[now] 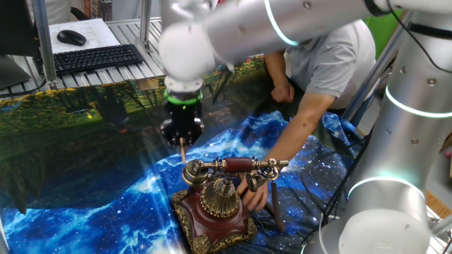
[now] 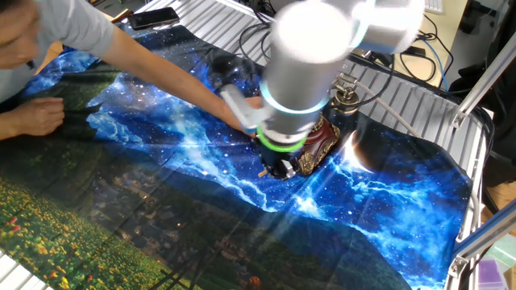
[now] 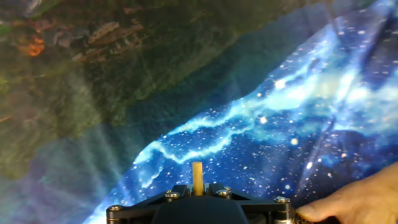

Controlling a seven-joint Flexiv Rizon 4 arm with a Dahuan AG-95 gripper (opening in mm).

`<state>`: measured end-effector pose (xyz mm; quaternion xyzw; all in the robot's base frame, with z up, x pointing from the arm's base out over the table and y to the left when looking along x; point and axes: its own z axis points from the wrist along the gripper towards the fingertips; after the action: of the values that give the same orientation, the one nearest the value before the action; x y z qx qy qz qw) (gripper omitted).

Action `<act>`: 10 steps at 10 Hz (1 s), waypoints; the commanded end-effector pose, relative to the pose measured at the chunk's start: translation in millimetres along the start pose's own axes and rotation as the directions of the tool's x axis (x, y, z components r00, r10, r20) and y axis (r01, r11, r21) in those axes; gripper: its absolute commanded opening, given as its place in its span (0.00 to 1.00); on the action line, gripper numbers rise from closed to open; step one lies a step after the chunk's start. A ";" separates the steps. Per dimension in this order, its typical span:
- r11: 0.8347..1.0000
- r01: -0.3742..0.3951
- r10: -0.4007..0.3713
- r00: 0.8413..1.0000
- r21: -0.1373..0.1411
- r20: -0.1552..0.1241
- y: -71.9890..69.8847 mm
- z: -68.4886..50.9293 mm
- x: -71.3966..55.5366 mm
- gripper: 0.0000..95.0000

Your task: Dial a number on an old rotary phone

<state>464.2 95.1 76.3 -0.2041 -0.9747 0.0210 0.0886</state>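
Note:
The old rotary phone [image 1: 215,208] stands on the blue galaxy cloth, with a dark red-brown base, a brass dial dome [image 1: 220,195] and a brass handset [image 1: 236,167] on top. My gripper [image 1: 182,141] hangs just behind and left of the phone, above the cloth. It is shut on a thin wooden stick [image 1: 183,151] that points down, its tip beside the handset's left end. In the hand view the stick [image 3: 197,176] sticks out between the jaws over bare cloth, and the phone is out of view. In the other fixed view the arm hides most of the phone [image 2: 321,145].
A person leans over the table and holds the phone's right side with one hand [image 1: 254,190], also seen in the hand view [image 3: 357,199]. A keyboard [image 1: 95,58] and mouse [image 1: 71,37] lie at the back left. The second arm's base [image 1: 395,176] stands at right.

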 end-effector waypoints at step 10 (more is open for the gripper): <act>0.994 0.093 -0.092 0.996 -0.055 0.006 -21.4 -19.7 2.7 0.00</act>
<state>455.5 77.4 98.3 -0.1621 -0.9834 -0.0085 0.0807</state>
